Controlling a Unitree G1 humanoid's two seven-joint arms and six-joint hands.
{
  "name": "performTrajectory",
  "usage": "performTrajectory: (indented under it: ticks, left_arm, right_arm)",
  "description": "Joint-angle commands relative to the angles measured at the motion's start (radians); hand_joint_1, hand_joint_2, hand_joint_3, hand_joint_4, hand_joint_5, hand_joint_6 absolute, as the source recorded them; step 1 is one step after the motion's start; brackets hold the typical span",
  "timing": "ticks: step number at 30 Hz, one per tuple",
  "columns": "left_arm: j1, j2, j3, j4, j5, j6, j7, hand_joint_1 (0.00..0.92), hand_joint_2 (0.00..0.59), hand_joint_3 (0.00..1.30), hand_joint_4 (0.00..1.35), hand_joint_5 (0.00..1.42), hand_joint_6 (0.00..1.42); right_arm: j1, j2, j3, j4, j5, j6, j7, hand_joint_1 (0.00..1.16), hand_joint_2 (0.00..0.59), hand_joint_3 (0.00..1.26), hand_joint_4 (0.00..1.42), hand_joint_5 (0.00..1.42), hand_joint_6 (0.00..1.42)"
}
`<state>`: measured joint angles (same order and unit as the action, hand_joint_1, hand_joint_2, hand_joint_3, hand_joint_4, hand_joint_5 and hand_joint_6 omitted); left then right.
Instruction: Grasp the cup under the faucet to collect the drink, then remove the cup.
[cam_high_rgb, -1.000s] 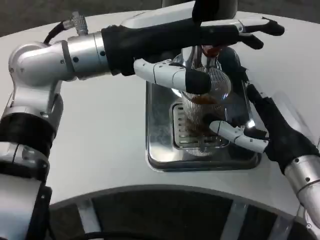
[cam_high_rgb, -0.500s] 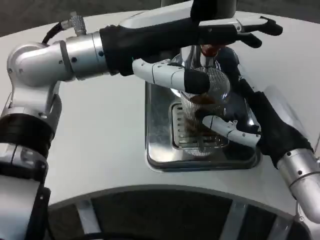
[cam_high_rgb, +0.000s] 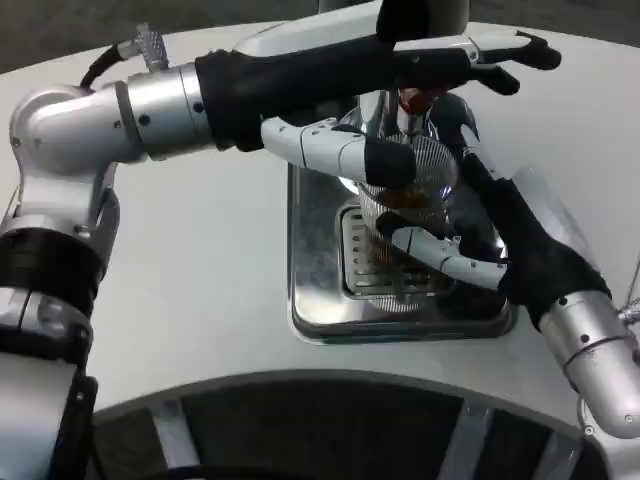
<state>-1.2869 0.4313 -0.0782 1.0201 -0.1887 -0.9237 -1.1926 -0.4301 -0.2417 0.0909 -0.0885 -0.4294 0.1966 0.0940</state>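
Cup (cam_high_rgb: 405, 215) stands upright on the grate of the steel tray (cam_high_rgb: 310, 290), directly under the faucet (cam_high_rgb: 415, 100), with brown drink showing inside. I have my right hand (cam_high_rgb: 470, 245) open around its lower half from the right, fingers (cam_high_rgb: 440, 255) across the front, but I judge it does not grasp the cup yet. My left hand (cam_high_rgb: 400, 70) reaches across above, at the tap; whether it presses anything I cannot tell. The cup's long axis is vertical, so I'd draw it toward me, level, with the right hand.
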Motion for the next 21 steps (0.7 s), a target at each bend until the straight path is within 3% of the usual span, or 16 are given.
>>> performTrajectory:
  ticks: [1, 21]
  left_arm:
    - [0.068, 0.041, -0.022, 0.038, 0.063, 0.037, -0.025, 0.000, 0.079, 0.09, 0.01, 0.13, 0.00]
    - [0.071, 0.052, -0.009, 0.037, 0.062, 0.048, -0.015, 0.000, 0.078, 0.09, 0.01, 0.13, 0.00]
  right_arm:
    - [-0.012, 0.008, 0.013, 0.003, 0.006, -0.008, -0.010, 0.46, 0.182, 0.00, 0.00, 0.00, 0.00]
    - [-0.047, 0.023, 0.034, 0.039, 0.016, -0.011, -0.010, 0.46, 0.183, 0.00, 0.00, 0.00, 0.00]
